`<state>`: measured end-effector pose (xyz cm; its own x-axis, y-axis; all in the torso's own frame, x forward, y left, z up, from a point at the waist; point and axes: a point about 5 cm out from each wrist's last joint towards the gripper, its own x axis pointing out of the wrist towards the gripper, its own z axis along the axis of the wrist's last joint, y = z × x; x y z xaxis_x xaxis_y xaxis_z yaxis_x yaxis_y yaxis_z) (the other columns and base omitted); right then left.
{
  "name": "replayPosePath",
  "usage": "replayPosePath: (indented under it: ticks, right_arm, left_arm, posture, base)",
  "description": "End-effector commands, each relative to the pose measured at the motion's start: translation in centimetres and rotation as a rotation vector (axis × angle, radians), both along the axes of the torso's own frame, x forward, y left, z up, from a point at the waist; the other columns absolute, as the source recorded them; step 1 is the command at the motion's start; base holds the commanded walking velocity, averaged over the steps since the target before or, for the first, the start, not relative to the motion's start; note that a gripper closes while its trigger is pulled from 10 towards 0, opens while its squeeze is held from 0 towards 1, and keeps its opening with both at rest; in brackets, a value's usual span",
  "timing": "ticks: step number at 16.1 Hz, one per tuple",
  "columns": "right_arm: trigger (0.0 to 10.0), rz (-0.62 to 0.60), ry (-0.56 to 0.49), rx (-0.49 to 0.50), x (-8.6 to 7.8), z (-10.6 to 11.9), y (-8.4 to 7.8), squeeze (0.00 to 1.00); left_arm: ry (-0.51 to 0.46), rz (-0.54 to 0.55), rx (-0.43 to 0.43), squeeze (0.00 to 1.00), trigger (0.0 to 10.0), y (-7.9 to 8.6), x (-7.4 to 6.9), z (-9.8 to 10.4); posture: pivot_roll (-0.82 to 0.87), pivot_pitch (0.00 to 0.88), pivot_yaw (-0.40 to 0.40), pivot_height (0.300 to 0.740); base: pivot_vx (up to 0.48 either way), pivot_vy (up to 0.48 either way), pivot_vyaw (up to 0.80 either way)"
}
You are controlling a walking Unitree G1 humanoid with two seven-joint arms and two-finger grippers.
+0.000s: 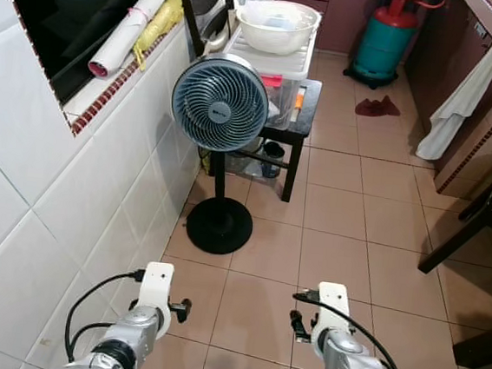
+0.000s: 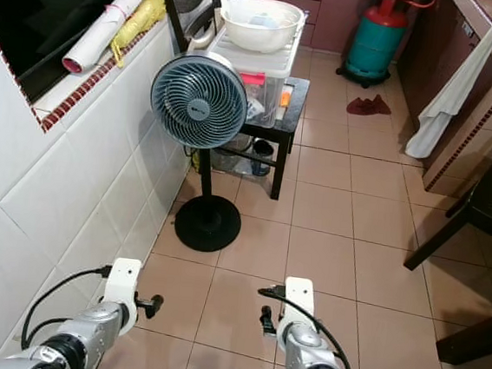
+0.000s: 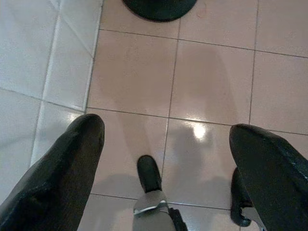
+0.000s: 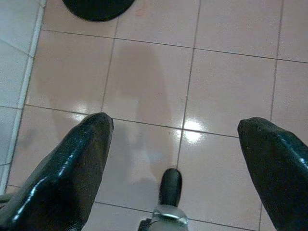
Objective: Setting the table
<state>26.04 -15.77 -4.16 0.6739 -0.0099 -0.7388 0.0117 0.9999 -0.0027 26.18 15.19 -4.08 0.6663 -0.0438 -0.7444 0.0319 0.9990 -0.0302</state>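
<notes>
Both empty, wide-spread, the left gripper [image 3: 163, 139] and right gripper [image 4: 175, 130] hang over floor tiles [image 1: 335, 254] near a standing fan [image 1: 220, 103]; tableware seemingly remains to be found.

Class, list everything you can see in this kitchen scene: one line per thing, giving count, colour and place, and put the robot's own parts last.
Fan: one, grey-blue on a black stand, by the tiled wall.
Chair: one, black, behind the fan.
Storage box: one, clear with a white lid, on the chair.
Basin: one, white, on the box.
Gas cylinder: one, teal with a red top, far end of the floor.
Rag: one, dark red, on the floor near the cylinder.
Cloth: one, white, hanging off the counter on the right.
Paper roll: one, white, on the window ledge.
Left gripper: black fingers, open, above the floor tiles.
Right gripper: black fingers, open, above the floor tiles.
</notes>
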Motion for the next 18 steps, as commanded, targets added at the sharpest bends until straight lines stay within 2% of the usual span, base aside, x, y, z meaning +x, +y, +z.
replayPosePath:
  ticks: [1,4,7,8,9,11,13,14,16,18]
  right_arm:
    - [10.0,-0.015,-0.028,-0.004,0.6,0.5,-0.2,0.00]
    - [10.0,-0.038,-0.146,0.065,3.1,2.7,-0.2,0.00]
    - [10.0,0.012,-0.285,0.132,6.3,6.1,0.5,0.00]
    - [10.0,0.029,-0.324,0.197,7.5,7.5,0.7,0.00]
    - [10.0,0.074,-0.346,0.197,8.0,8.3,0.8,0.00]
    - [10.0,0.230,-0.369,0.143,8.6,9.3,0.6,0.00]
    - [10.0,0.314,-0.381,0.126,8.3,9.3,0.2,0.00]
    - [10.0,0.303,-0.414,0.101,7.2,8.5,-0.9,0.00]
    - [10.0,0.302,-0.468,0.154,5.9,8.1,-1.3,0.00]
    - [10.0,0.262,-0.549,0.095,4.4,8.0,-2.0,0.00]
  left_arm:
    - [-0.046,-0.001,0.014,0.00,10.0,0.4,0.8,0.7]
    - [-0.149,-0.047,0.012,0.00,10.0,0.7,3.0,2.7]
    - [-0.322,-0.114,0.060,0.00,10.0,1.3,5.3,5.4]
    - [-0.346,-0.173,0.039,0.00,10.0,1.3,5.9,6.2]
    - [-0.357,-0.212,0.019,0.00,10.0,1.4,6.1,6.5]
    - [-0.429,-0.294,0.039,0.00,10.0,2.6,6.2,7.5]
    - [-0.478,-0.287,0.044,0.00,10.0,3.8,5.8,7.7]
    - [-0.555,-0.241,0.028,0.00,10.0,4.6,4.3,7.8]
    - [-0.576,-0.212,0.009,0.00,10.0,4.5,2.2,7.4]
    - [-0.600,-0.132,-0.024,0.00,10.0,4.2,0.1,7.3]
  posture:
    - [-0.11,0.118,0.035,0.740]
    - [-0.11,0.127,0.042,0.740]
    - [-0.11,0.128,0.046,0.740]
    - [-0.10,0.131,0.043,0.740]
    - [-0.10,0.133,0.041,0.740]
    - [-0.08,0.136,0.051,0.740]
    - [-0.07,0.138,0.059,0.740]
    - [-0.07,0.143,0.057,0.740]
    - [-0.07,0.148,0.055,0.740]
    - [-0.08,0.153,0.052,0.740]
  base:
    - [0.000,0.000,0.00]
    - [0.000,0.000,0.00]
    - [0.000,0.000,0.00]
    - [0.000,0.000,0.00]
    - [0.000,0.000,0.00]
    - [0.000,0.000,0.00]
    - [0.000,0.000,0.00]
    - [0.000,0.000,0.00]
    - [0.000,0.000,0.00]
    - [0.000,0.000,0.00]
